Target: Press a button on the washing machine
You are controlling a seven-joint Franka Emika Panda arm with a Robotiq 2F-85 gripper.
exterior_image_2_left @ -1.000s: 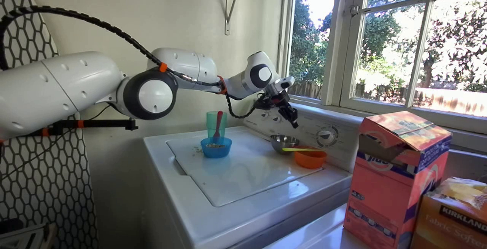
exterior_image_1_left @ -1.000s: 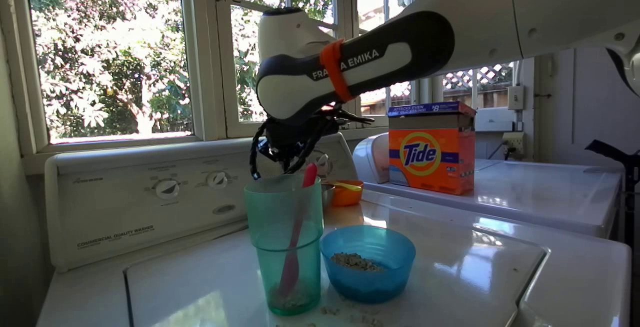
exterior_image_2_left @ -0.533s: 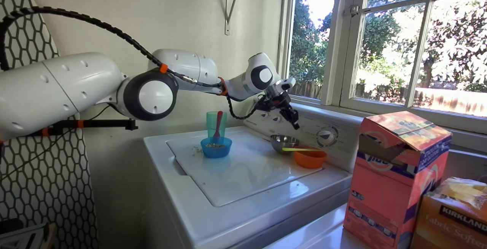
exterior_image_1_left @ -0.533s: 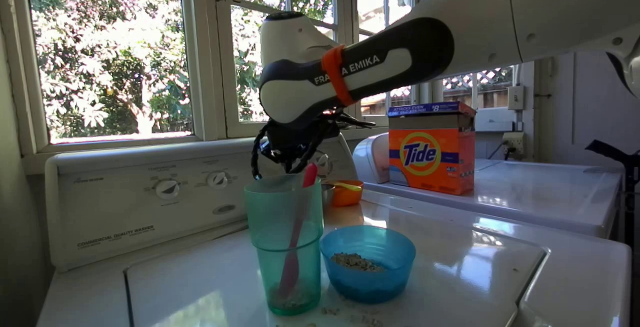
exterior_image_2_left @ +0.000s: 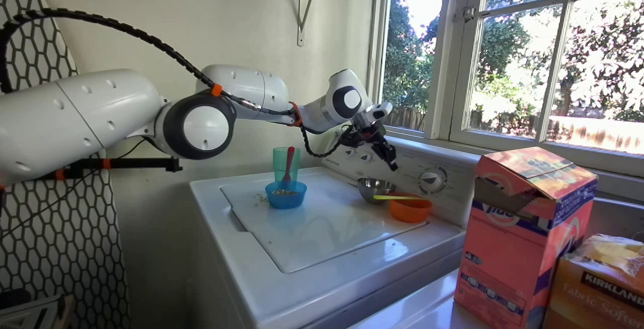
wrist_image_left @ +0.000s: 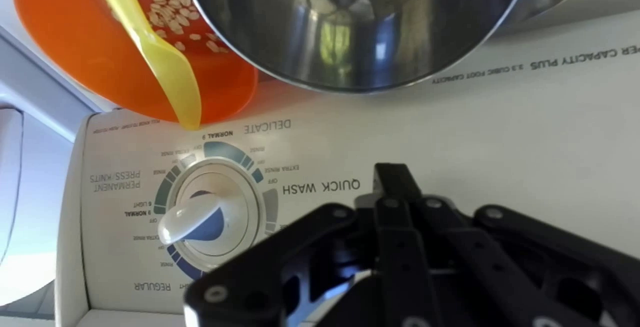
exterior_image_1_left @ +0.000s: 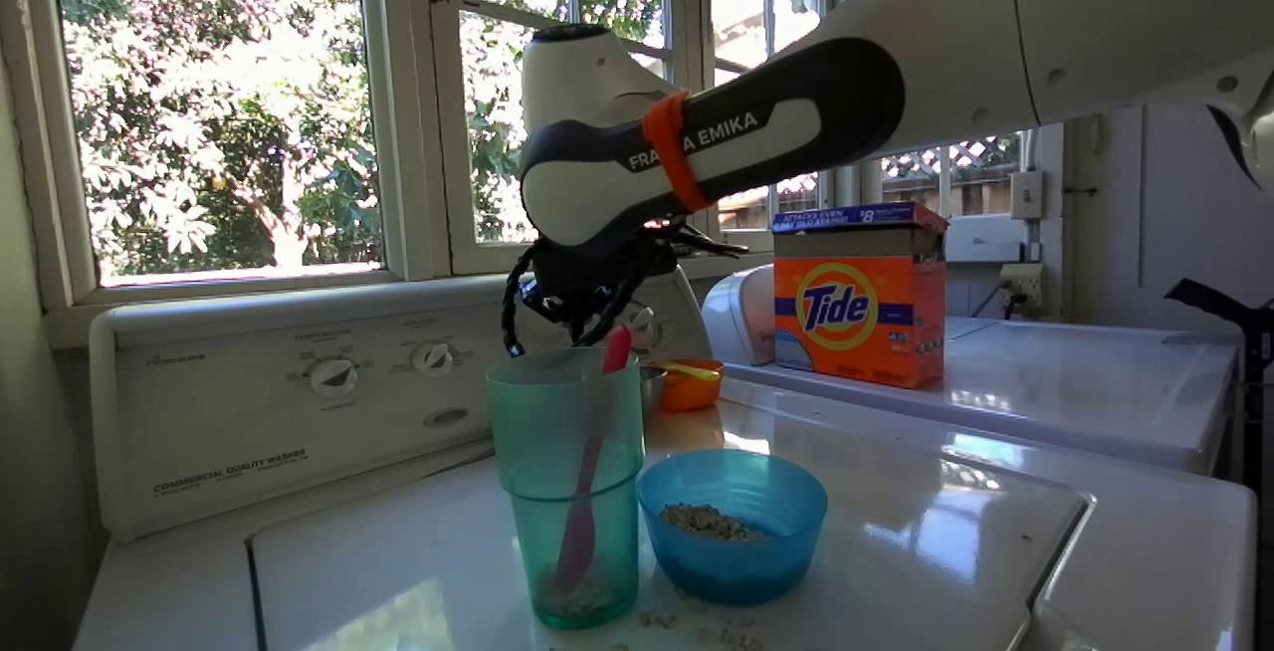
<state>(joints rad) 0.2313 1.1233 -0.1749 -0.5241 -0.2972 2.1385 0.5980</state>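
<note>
1. The large white enamel top-loading washing machine (exterior_image_2_left: 307,241) is standing below a white-framed window (exterior_image_2_left: 528,57), its long cream control panel (exterior_image_1_left: 229,422) running along the back edge.
2. The black two-fingered gripper (wrist_image_left: 397,182) is hanging from the white robot arm (exterior_image_2_left: 246,87) in front of that panel, its slim fingers (wrist_image_left: 402,232) lying flush together at their narrowest.
3. In the wrist view, their tips are showing just beside the printed words "QUICK WASH" (wrist_image_left: 321,187), near a round white dial with a blue-marked pointer (wrist_image_left: 210,217); whether they are touching the panel, one cannot tell.
4. A shiny stainless-steel bowl (wrist_image_left: 360,42) is sitting on top of the machine near the panel, and an orange plastic bowl (wrist_image_left: 75,57) holding pale flakes (wrist_image_left: 172,14) is resting just beside it, a yellow plastic utensil (wrist_image_left: 170,74) lying across its rim.
5. A translucent green plastic tumbler (exterior_image_1_left: 542,432) is standing upright on the glossy lid (exterior_image_1_left: 896,532), a red utensil (exterior_image_1_left: 617,350) leaning inside, just beside a translucent blue bowl (exterior_image_1_left: 737,566) containing more flakes.
6. An orange cardboard Tide box (exterior_image_1_left: 846,323) is standing on the neighbouring white appliance (exterior_image_1_left: 1075,362).
</note>
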